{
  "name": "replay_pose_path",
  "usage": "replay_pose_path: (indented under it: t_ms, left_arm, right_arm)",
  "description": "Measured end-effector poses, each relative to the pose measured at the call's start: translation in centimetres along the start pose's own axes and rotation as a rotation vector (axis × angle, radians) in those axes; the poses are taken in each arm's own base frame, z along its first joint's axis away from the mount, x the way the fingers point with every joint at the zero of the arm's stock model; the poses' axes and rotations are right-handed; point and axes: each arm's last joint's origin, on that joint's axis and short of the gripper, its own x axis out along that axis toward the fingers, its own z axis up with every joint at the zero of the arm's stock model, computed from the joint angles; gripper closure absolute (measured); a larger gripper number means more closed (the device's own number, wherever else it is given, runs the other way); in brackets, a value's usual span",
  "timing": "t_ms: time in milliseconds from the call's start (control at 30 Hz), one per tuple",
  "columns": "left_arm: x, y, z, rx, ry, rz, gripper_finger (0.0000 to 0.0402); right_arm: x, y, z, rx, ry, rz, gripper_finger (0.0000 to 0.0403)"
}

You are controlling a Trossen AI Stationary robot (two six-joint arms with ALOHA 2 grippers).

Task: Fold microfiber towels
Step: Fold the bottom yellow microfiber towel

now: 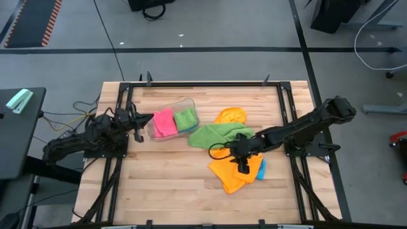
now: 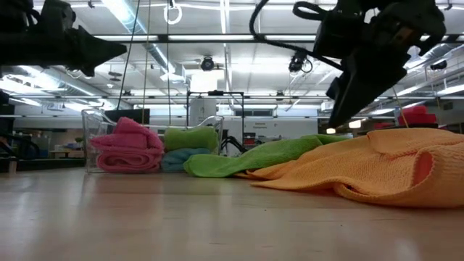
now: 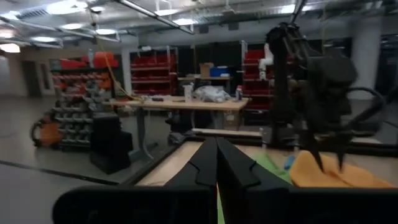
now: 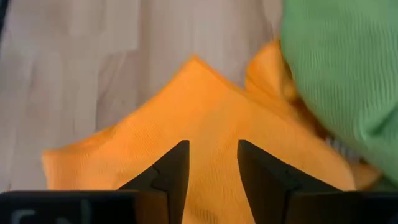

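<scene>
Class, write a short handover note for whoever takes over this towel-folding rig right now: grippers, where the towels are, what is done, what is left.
Left gripper: shut, empty, waiting beside the clear tub.
Right gripper: jaws apart, just above the orange towel, holding nothing.
Done: a folded pink towel and a folded green towel sit in the tub.
Left: the orange towel lies crumpled on the table, a loose green towel lies beside it, a second orange towel sits behind, and a blue towel peeks out underneath.

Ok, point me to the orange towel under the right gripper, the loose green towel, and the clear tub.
orange towel (image 4: 186, 112): right wrist view, flat middle of cloth.
green towel (image 1: 213, 135): high view, centre of spread cloth.
clear tub (image 1: 186, 102): high view, far rim.
</scene>
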Motion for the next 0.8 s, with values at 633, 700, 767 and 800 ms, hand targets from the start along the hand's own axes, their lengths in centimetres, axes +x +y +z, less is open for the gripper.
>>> replay_pose_path:
  t_ms: [633, 700, 767, 800]
  left_arm:
    - [0.1, 0.1, -0.9, 0.047, -0.007, 0.065, 0.039]
    - [0.1, 0.1, -0.9, 0.056, -0.006, 0.065, 0.0395]
    - [0.1, 0.1, -0.9, 0.062, -0.008, 0.065, 0.0394]
    - [0.1, 0.1, -0.8, 0.062, -0.01, 0.07, 0.0391]
  right_arm:
    - [-1.1, 1.4, -1.3, -0.003, 0.264, -0.068, 0.0246]
    - [-1.0, 1.5, -1.7, -0.017, 0.275, -0.066, 0.0252]
    - [-0.9, 1.6, -2.2, -0.021, 0.288, -0.067, 0.0262]
    - [-0.8, 1.6, -2.5, -0.02, 0.294, -0.069, 0.0268]
